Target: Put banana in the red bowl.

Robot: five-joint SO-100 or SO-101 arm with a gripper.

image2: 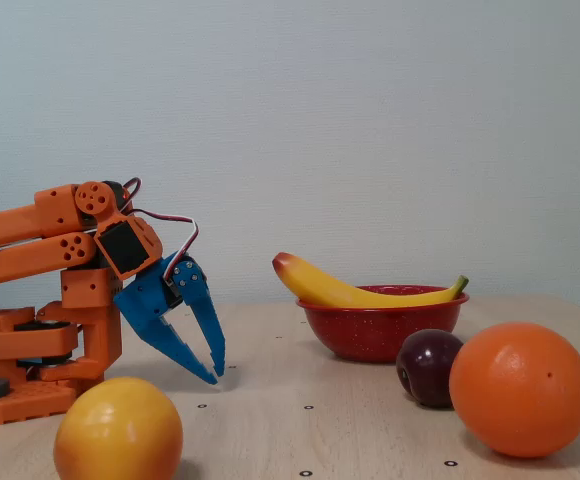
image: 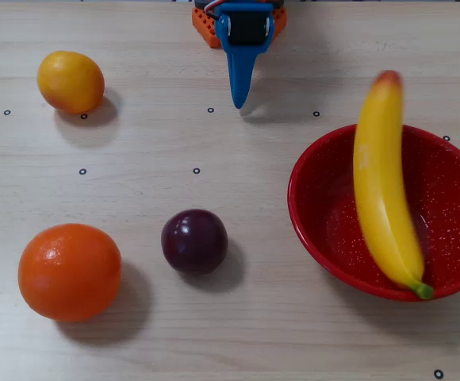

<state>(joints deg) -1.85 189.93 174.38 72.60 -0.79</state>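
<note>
A: Where is the banana (image: 381, 178) found?

B: It is laid across the red bowl (image: 452, 198), seen in the overhead view with its reddish tip jutting past the far rim and its green stem propped on the near rim. In the fixed view it is seen resting on the rim, curved middle sunk inside, both ends raised.

A: And the pincer (image2: 216, 372)?

B: It is held well apart from the bowl, close to the arm's base, tips pointed down toward the tabletop (image: 214, 317). Its fingers are closed in the fixed view and nothing is gripped between them.

A: So how much of the task can be counted as done?

B: The placing is judged complete: the banana is carried by the bowl and is released. It is not fully settled inside, since both ends overhang, but no support from the arm is needed. Nothing more than parking the arm appears to be left.

A: Are the other fruits disturbed?

B: The orange (image: 70, 271), the plum (image: 194, 240) and the yellow-orange fruit (image: 70, 81) are all seen on the tabletop, apart from the bowl.
</note>
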